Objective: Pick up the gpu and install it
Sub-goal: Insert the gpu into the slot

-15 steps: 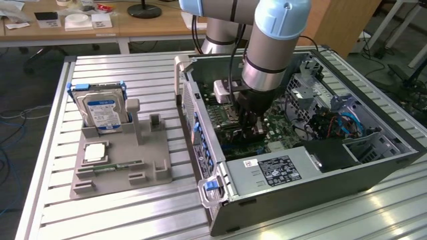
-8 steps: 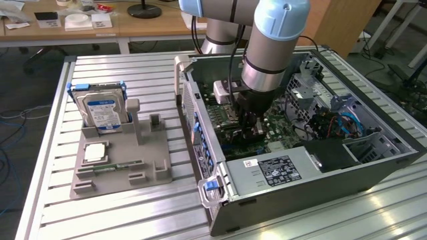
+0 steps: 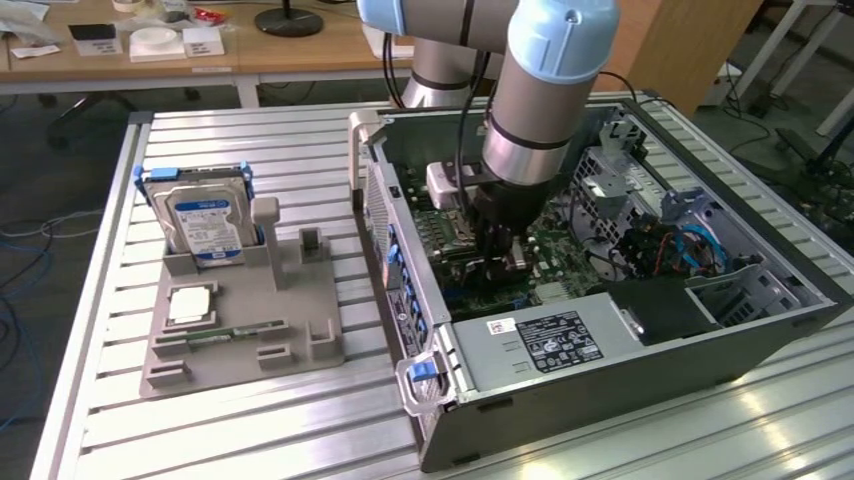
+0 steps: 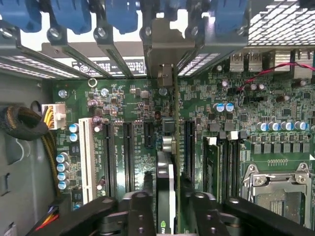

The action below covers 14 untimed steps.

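Standing edge-on between the gripper [image 4: 167, 206] jaws, the gpu [image 4: 166, 187] sits upright over the green motherboard [image 4: 133, 98] inside the computer case [image 3: 627, 350]. Jaws narrow, flanking the card; contact cannot be told.

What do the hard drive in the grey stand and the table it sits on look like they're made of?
The silver hard drive with a blue-white label: bare metal casing, dull sheen, probably aluminium, with a paper sticker. The ribbed silver table: extruded aluminium slats, judging by the parallel grooves and bright glare. The matte grey stand looks like plastic, possibly printed.

Bright even room light, glare on the table [image 3: 747, 420], both views sharp.
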Tool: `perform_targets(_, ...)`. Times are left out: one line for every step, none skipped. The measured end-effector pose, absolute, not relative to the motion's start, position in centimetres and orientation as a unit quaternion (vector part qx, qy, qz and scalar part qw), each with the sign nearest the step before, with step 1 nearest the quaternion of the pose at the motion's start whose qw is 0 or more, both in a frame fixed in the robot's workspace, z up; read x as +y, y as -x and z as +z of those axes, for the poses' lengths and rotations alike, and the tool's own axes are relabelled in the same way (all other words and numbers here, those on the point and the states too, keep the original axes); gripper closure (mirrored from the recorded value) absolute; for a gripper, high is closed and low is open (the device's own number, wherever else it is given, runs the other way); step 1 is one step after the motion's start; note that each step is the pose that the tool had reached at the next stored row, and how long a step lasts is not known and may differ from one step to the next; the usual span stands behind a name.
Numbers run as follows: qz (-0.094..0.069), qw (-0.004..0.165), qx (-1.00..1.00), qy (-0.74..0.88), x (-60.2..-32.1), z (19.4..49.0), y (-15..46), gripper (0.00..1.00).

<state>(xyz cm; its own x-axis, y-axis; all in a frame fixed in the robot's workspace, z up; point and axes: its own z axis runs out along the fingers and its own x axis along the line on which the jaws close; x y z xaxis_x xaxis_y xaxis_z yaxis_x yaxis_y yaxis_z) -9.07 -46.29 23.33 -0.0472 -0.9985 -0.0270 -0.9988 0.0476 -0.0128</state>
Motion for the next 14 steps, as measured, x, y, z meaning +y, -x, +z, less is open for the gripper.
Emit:
perform_targets(0.005, 0.014, 0.724, 0.690, -46.3, 23.3, 9.1, 0.67)
perform_targets(0.005, 0.014, 0.723, 0.690, -46.3, 23.4, 9.1, 0.60)
perform_targets(0.005, 0.014, 0.724, 0.690, -46.3, 23.4, 9.1, 0.55)
perform_targets(0.005, 0.014, 0.724, 0.690, -46.3, 23.4, 9.1, 0.49)
perform_targets(0.005, 0.014, 0.724, 0.690, -46.3, 23.4, 9.1, 0.49)
perform_targets(0.005, 0.014, 0.723, 0.690, -46.3, 23.4, 9.1, 0.49)
perform_targets(0.005, 0.014, 0.724, 0.690, -46.3, 23.4, 9.1, 0.42)
perform_targets(0.005, 0.014, 0.724, 0.690, -46.3, 23.4, 9.1, 0.42)
perform_targets(0.005, 0.014, 0.724, 0.690, -46.3, 23.4, 9.1, 0.42)
perform_targets(0.005, 0.014, 0.723, 0.690, -46.3, 23.5, 9.1, 0.42)
perform_targets(0.005, 0.014, 0.724, 0.690, -46.3, 23.7, 9.1, 0.42)
perform_targets(0.005, 0.014, 0.723, 0.690, -46.3, 23.9, 9.1, 0.42)
perform_targets(0.005, 0.014, 0.723, 0.690, -46.3, 24.1, 9.1, 0.42)
perform_targets(0.005, 0.014, 0.724, 0.690, -46.3, 24.4, 9.1, 0.42)
